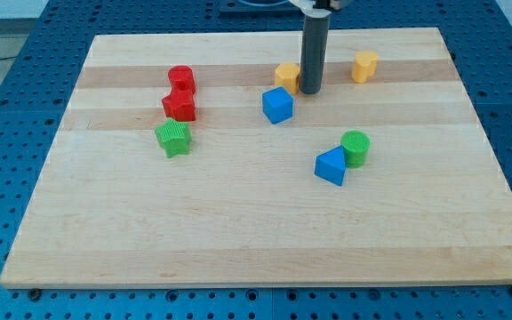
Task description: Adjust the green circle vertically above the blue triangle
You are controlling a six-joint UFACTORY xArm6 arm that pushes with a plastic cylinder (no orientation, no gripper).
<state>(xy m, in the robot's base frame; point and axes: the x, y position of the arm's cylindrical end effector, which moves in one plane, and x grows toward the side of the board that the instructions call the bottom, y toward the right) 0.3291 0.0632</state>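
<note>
My tip (pixel 309 91) upper centre of frame, bare rod, holding nothing, just right of yellow block (pixel 286 76); blue cube (pixel 276 105) below-left of it; green circle (pixel 356 148) right of centre, touching upper right of blue triangle (pixel 331 166); wooden board (pixel 238 231) beneath.

The wooden board (pixel 256 231) lies on the table; my tip (pixel 309 92) stands near the view's top, just right of one yellow block (pixel 286 76), with the other yellow block (pixel 365 66) further right; the blue cube (pixel 277 105) sits just below and left of the tip; on the left, two red blocks (pixel 181 78) (pixel 179 107) touch, one above the other, with the green star (pixel 173 139) below them; right of centre, the green circle (pixel 356 148) touches the blue triangle (pixel 331 166), up and to its right.
</note>
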